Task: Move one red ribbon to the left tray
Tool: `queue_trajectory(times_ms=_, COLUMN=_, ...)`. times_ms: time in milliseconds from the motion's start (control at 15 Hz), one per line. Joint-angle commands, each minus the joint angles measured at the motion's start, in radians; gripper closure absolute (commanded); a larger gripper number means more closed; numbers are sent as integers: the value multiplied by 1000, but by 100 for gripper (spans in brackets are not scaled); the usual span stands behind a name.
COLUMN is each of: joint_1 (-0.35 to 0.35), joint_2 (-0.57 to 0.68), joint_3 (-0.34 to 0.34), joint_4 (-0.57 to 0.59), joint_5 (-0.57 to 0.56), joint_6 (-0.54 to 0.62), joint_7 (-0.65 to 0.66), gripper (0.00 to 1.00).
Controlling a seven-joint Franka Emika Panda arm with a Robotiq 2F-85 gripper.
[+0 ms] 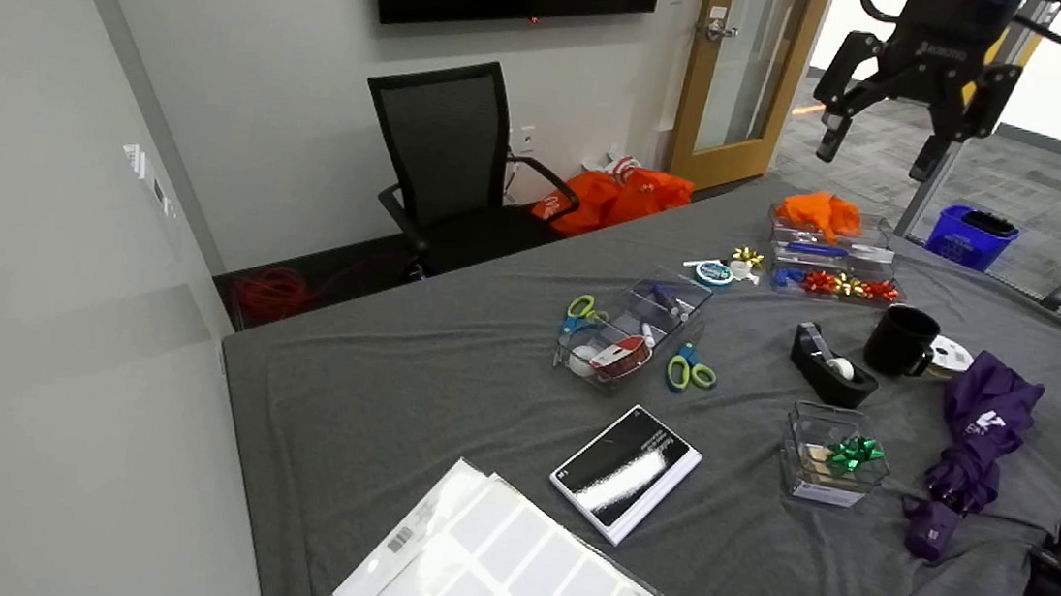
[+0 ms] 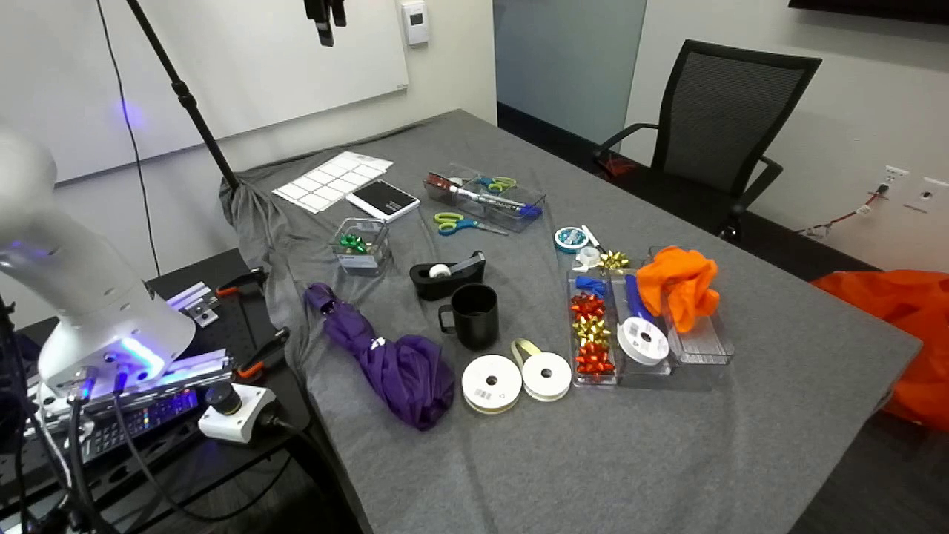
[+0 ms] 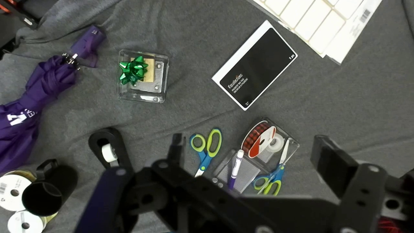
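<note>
Red ribbon (image 2: 594, 358), just beside the gold bow (image 2: 592, 330). Well apart from it, small tray (image 3: 159, 82) and widely spread fingers (image 3: 334, 164).

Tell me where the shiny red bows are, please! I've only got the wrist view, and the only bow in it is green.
Observer: In both exterior views, the red bows sit in a narrow clear tray.
Operator: Is there anything between them?
Observer: Yes, a gold bow.
Operator: Ooh! And is something floppy near them?
Observer: Yes, a crumpled orange cloth is close by.
</note>
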Motion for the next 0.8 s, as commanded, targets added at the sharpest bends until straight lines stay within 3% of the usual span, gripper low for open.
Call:
queue_trajectory(times_ms=0, joint_1=10, joint_2=1, joint_3=-9, joint_4=3, joint_5=-2, joint_6=-3, joint_7=1, gripper=0)
queue_trajectory(times_ms=333, joint_1=8, joint_2=13, joint_3=-11, joint_4=9, joint_5=-4, joint_6=-15, joint_7=0, gripper=0)
queue_trajectory(times_ms=733, joint_1=-65, joint_2=93, joint_3=-139, joint_4=21, joint_5=-43, joint_6=-92, joint_7=-220, gripper=0)
